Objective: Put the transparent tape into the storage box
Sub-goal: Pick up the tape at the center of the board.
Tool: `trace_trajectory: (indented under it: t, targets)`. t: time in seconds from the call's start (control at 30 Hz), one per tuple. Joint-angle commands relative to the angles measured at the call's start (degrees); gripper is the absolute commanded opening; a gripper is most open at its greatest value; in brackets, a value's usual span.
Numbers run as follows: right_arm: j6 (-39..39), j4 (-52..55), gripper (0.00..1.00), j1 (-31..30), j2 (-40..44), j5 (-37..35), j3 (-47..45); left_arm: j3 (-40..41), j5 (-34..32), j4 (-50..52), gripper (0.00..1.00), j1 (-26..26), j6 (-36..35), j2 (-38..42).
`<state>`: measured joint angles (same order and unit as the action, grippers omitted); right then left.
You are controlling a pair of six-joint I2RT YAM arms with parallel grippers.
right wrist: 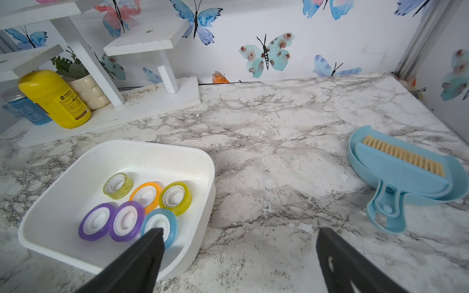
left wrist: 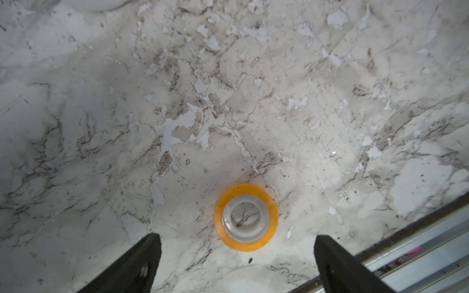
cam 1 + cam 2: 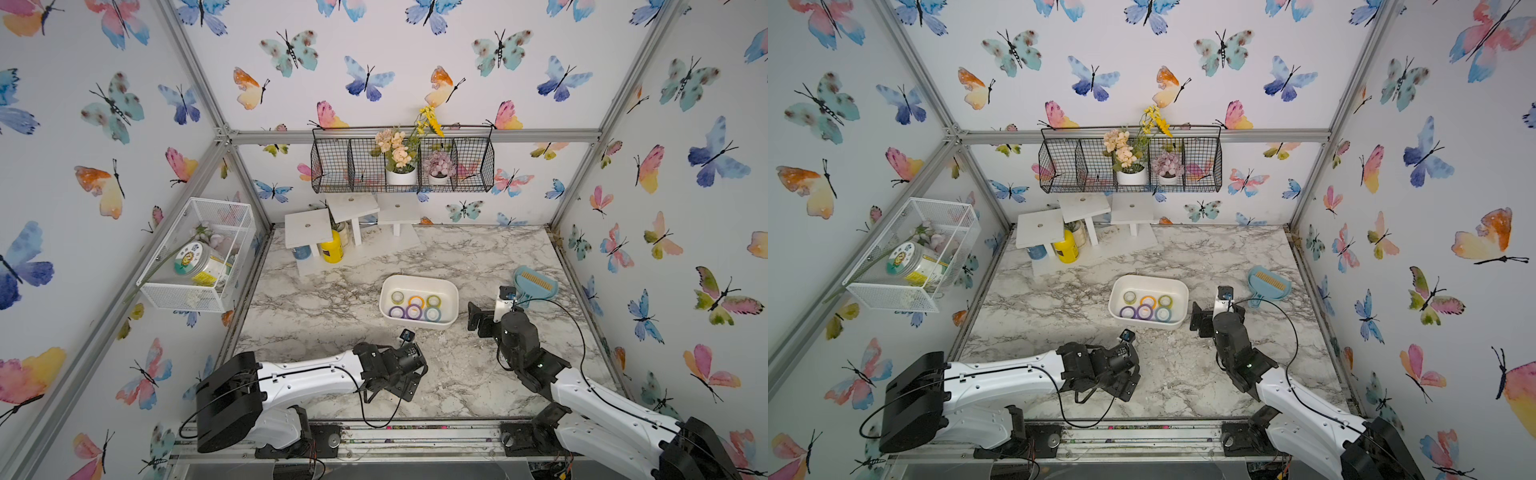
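Beneath the left arm (image 3: 307, 376), on the marble table (image 2: 253, 101), an orange transparent tape roll (image 2: 218, 220) lies flat with its hole upward. I see the left jaws spread wide and empty over the table. The roll sits just ahead of their tips, within the gap between them, touching neither. That arm hides it in both top views. Farther back stands the storage box (image 3: 415, 324), apart from the roll and holding six tape rolls (image 1: 127, 220): two purple, one blue, one orange, two yellowish. My right jaws stand wide apart and empty too, just beside the box's corner, between it and a blue dustpan with brush (image 1: 406, 177).
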<state>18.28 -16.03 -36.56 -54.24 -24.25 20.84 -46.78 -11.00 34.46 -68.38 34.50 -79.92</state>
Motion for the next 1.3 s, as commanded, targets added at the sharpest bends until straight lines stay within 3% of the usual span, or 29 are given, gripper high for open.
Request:
trace_trajectory:
  t: [0.0,0.43,1.27]
  targets:
    - [-0.7,-1.2,0.99,0.2,-1.5,-1.6,1.1,-0.7,2.1,3.2,1.0,-0.2,-0.7,-2.5]
    - [-0.5,-0.4,0.99,0.2,-1.3,-1.4,1.4,-1.4,9.5,-0.4,0.89,1.3,-4.7,-8.2]
    - [-0.4,0.0,0.99,0.2,-1.2,-1.2,1.5,-4.3,10.9,1.4,0.71,2.6,-7.5,-13.9]
